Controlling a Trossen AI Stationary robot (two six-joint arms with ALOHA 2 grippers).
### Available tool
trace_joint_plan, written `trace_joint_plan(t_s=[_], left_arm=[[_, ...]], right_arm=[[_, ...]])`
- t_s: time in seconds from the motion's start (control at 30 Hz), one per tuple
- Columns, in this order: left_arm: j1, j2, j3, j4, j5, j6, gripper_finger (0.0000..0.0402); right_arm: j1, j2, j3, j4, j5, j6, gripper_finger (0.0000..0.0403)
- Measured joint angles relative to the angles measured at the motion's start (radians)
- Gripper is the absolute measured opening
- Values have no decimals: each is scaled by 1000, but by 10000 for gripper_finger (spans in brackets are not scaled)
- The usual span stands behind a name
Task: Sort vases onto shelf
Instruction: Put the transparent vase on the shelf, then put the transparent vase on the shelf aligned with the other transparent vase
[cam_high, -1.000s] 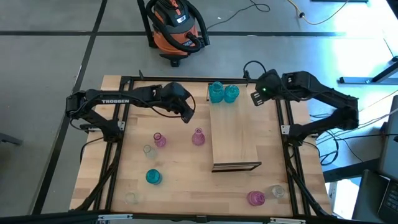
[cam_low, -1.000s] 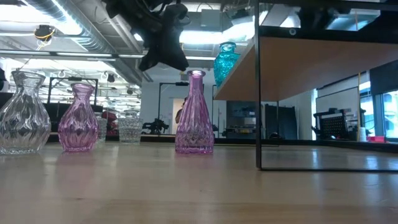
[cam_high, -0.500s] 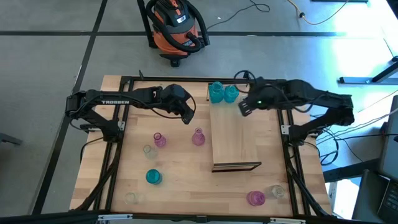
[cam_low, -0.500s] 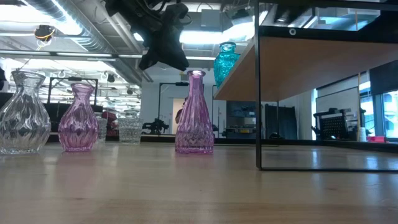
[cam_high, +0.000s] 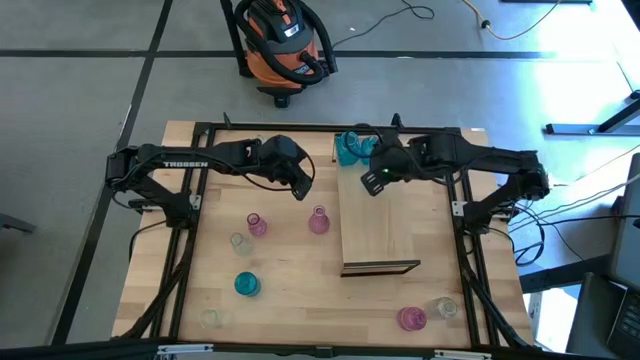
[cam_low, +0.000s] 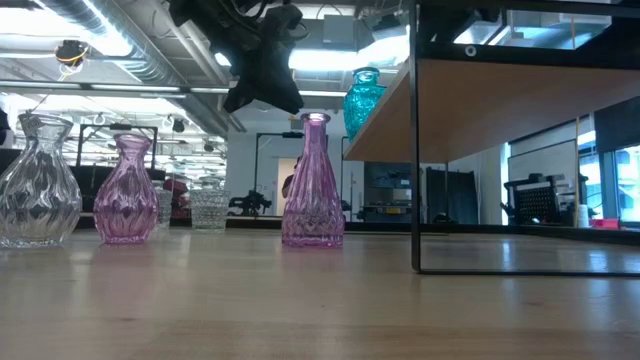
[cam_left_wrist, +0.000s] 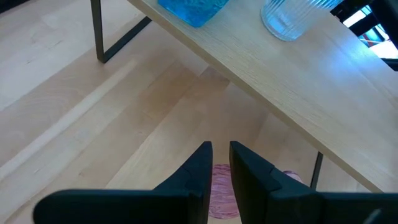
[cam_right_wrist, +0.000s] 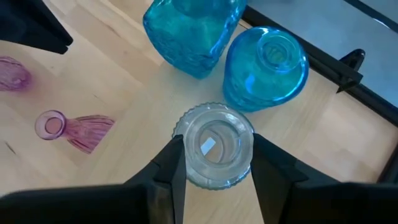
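At the near edge of the counter (cam_high: 300, 300), seen from above, a pink vase (cam_high: 411, 318) and a clear vase (cam_high: 446, 307) stand by the right corner, with a faint clear one (cam_high: 210, 318) by the left corner. A little farther in stands a teal vase (cam_high: 246, 284), then a small clear vase (cam_high: 238, 242), a squat pink vase (cam_high: 256, 225) and a tall pink vase (cam_high: 318, 219). The shelf (cam_high: 378, 230) runs away from its dark near end, raised on thin black legs. The left tool (cam_high: 300, 189) hangs above the counter beyond the tall pink vase, its fingers (cam_left_wrist: 202, 168) nearly together and holding nothing. Over the shelf's far half, the right tool (cam_high: 372, 180) is clamped on a clear ribbed vase (cam_right_wrist: 214, 144). Just beyond it, at the shelf's far end, two teal vases (cam_high: 349, 148) stand side by side, one squarish (cam_right_wrist: 193, 28), one round (cam_right_wrist: 266, 68)
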Motion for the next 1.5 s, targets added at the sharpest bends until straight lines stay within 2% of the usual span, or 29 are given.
trace_joint_plan(t_s=[0.17, 0.43, 0.57, 0.8, 0.93, 1.0, 1.13, 1.27, 1.5], left_arm=[[0, 0, 0, 0, 1, 12, 48], [0, 0, 0, 0, 1, 26, 48], [0, 0, 0, 0, 1, 26, 48], [0, 0, 0, -3, 1, 26, 48], [0, 0, 0, -6, 9, 26, 48], [0, 0, 0, -5, 38, 25, 48], [-1, 0, 0, 0, 53, 26, 48], [-2, 0, 0, -1, 56, 29, 48], [-2, 0, 0, -1, 73, 34, 48]], right_arm=[[0, 0, 0, -1, -5, 6, 140], [-1, 0, 0, 3, 4, 32, 225], [0, -13, 2, 30, 4, 34, 254], [26, -63, 114, 0, 28, 65, 263], [109, -130, 122, -178, 58, 274, 264], [155, -162, 72, -226, 24, 395, 264], [243, -245, -109, -154, -11, 567, 264], [284, -289, -275, -197, -109, 736, 264], [363, -316, -488, -94, -254, 868, 264]])
